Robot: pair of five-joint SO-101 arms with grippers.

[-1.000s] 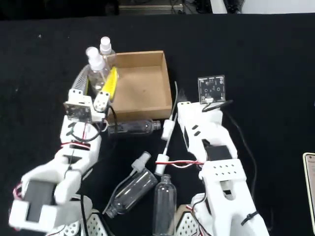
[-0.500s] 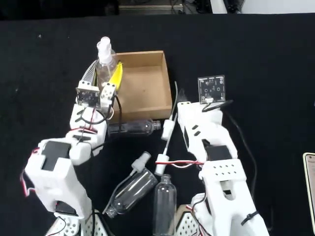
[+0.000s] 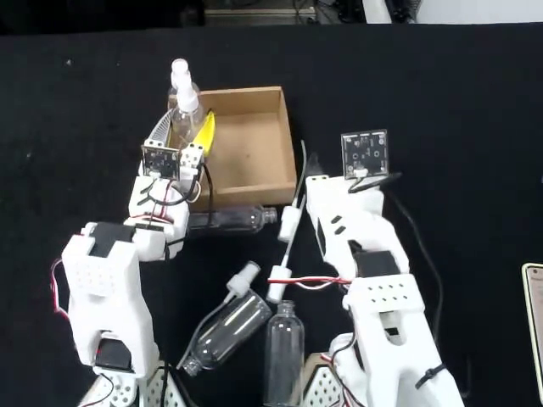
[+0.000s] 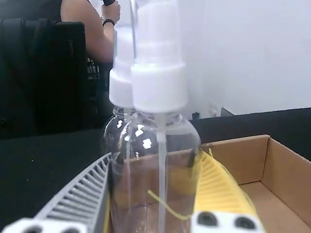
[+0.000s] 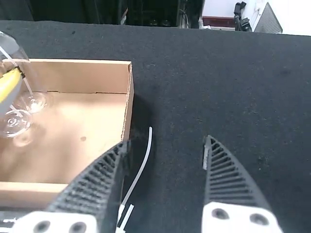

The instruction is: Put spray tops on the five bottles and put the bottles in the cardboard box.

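Cardboard box (image 3: 250, 153), 2 capped bottles (image 4: 155, 160) in corner

I'm seeing even light falling on the black table (image 3: 458, 102), the cardboard box (image 5: 87, 75) throwing a soft shadow beside its wall, and glints, probably from lamps overhead, flashing off the clear bottle (image 4: 165, 160).

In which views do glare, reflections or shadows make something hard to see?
Left wrist view: the white spray top nearly merges with the bright wall behind it; small highlights dot the held bottle. Right wrist view: the cardboard box casts a dark shadow on the black cloth beside it. High view: the uncapped bottle shows mostly by glints.
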